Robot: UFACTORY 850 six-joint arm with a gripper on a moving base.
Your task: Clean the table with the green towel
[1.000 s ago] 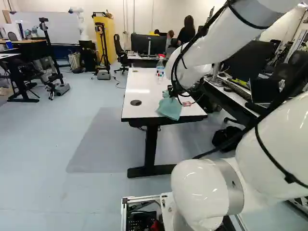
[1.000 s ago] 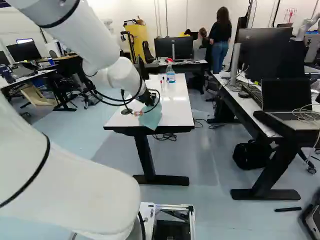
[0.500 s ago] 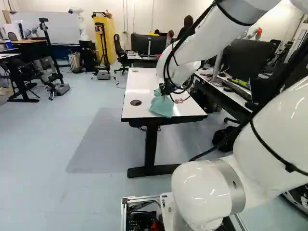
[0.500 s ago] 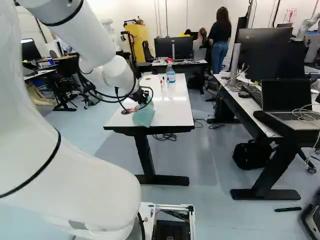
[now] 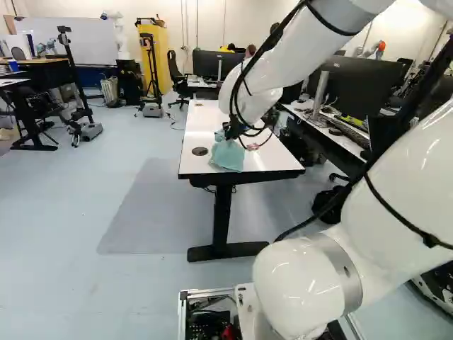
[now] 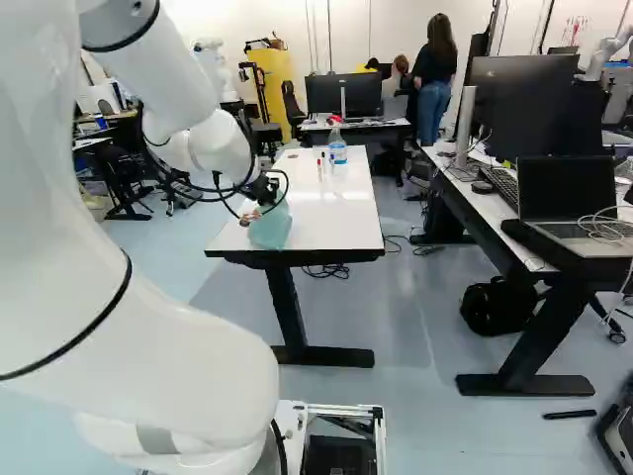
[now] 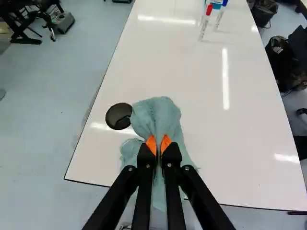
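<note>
My gripper (image 5: 229,132) is over the near end of the white table (image 5: 207,120), toward its left side in the left base view. The wrist view shows the gripper (image 7: 159,145) with its orange pads closed on the green towel (image 7: 156,117). The towel hangs bunched from the raised fingers over the tabletop, beside a dark round cap (image 7: 119,116). In the right base view the towel (image 6: 270,228) shows under the wrist.
A spray bottle (image 6: 337,150) stands farther along the table, with red and blue markers (image 7: 206,20) near it. Right of the table is a desk with a monitor (image 6: 514,104) and a laptop (image 6: 567,190). Another robot (image 5: 117,35) stands far back.
My arm has swung left across the near end of the table, carrying the towel with it toward the round cap. The base has not moved.
</note>
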